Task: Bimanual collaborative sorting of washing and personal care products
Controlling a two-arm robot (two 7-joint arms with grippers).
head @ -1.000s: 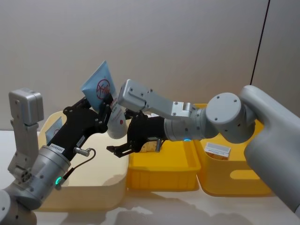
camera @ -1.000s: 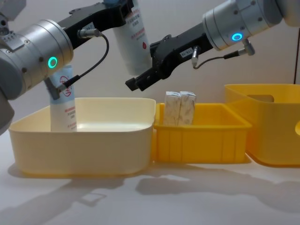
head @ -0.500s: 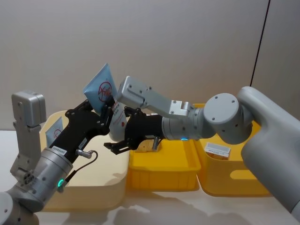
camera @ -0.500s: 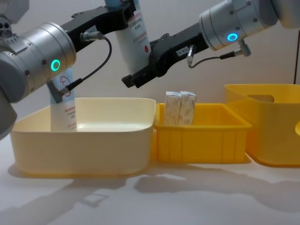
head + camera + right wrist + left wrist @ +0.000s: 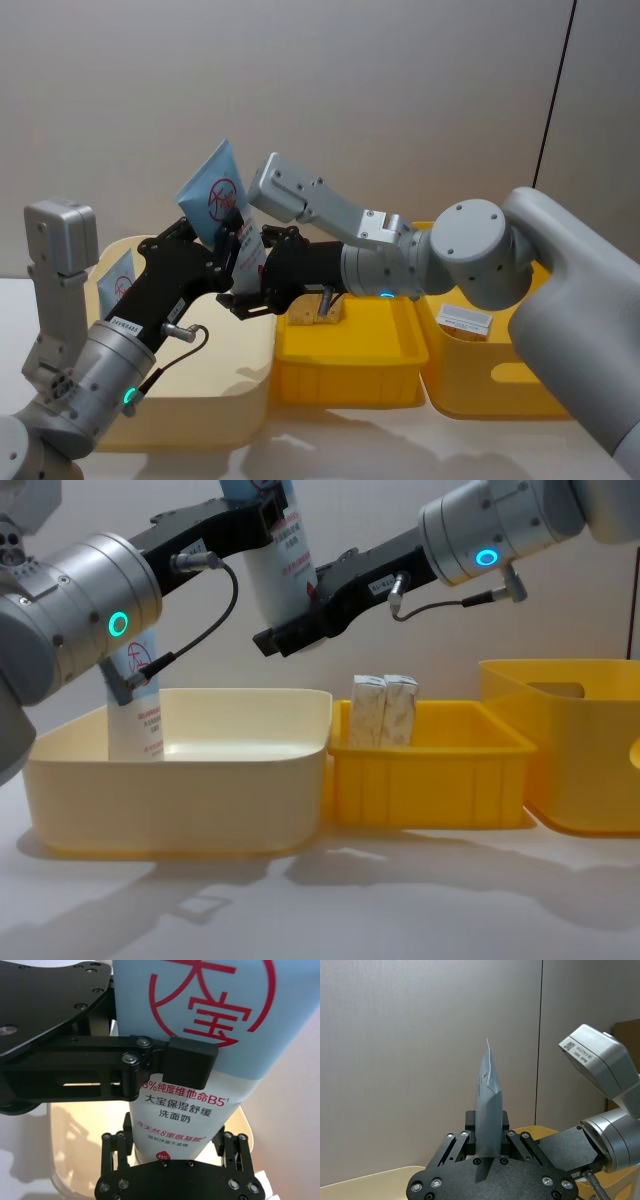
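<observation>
Holding a pale-blue tube point(image 5: 217, 190) high above the cream tub point(image 5: 180, 780), my left gripper point(image 5: 225, 243) clamps it at mid-body, while my right gripper point(image 5: 290, 630), jaws spread, straddles its lower end. A second tube point(image 5: 135, 710) stands in that tub and two marbled cartons point(image 5: 384, 712) in the small yellow bin point(image 5: 430, 780), on a white table point(image 5: 400, 900) before a grey wall point(image 5: 400, 100).

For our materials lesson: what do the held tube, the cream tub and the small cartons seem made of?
The tube: probably soft plastic, satin sheen, flat crimped end. The cream tub: likely moulded plastic, smooth rounded walls. The cartons: apparently printed card, matte, sharp folded edges.
</observation>
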